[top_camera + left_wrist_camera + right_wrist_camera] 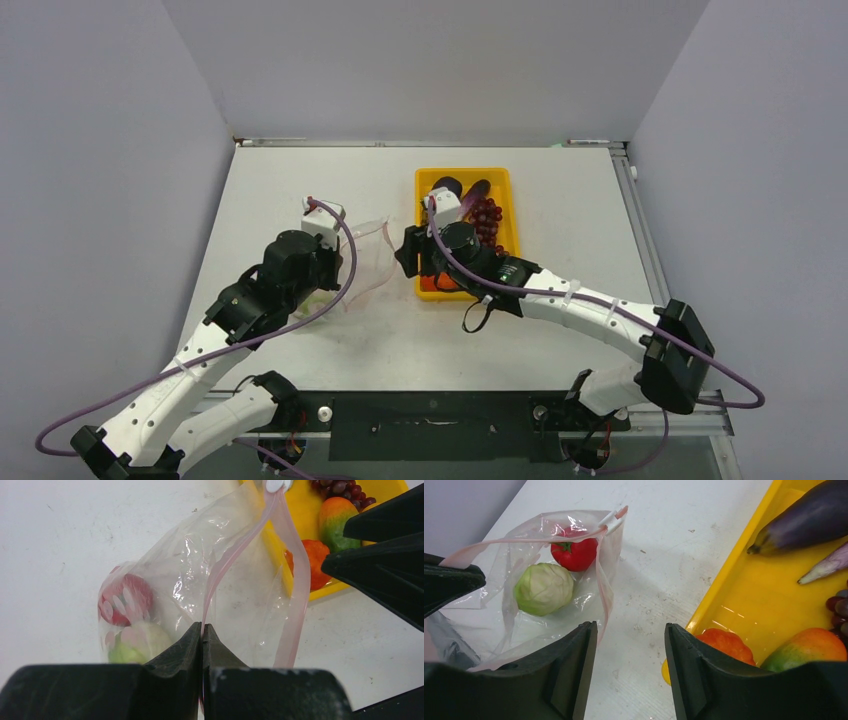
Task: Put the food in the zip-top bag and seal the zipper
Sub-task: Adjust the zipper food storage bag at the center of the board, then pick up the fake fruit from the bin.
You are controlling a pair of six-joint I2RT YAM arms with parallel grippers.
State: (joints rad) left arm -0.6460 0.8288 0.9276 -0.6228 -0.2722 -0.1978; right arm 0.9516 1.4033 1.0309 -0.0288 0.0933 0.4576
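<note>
Left gripper (202, 630): jaws pinched shut on the zipper (235, 555), lifting the mouth of the zip-top bag (499, 625) at frame left. Tomato (574, 552) and cabbage (544, 588) lie inside. Right gripper (631, 630): jaws parted, empty, between the bag and the yellow tray (744, 605). Advice: hold the mouth taut and fetch one piece at a time.

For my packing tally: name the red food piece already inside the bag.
The red tomato with the green stem, beside the green cabbage in the zip-top bag; the orange-red pepper lies in the yellow tray.
</note>
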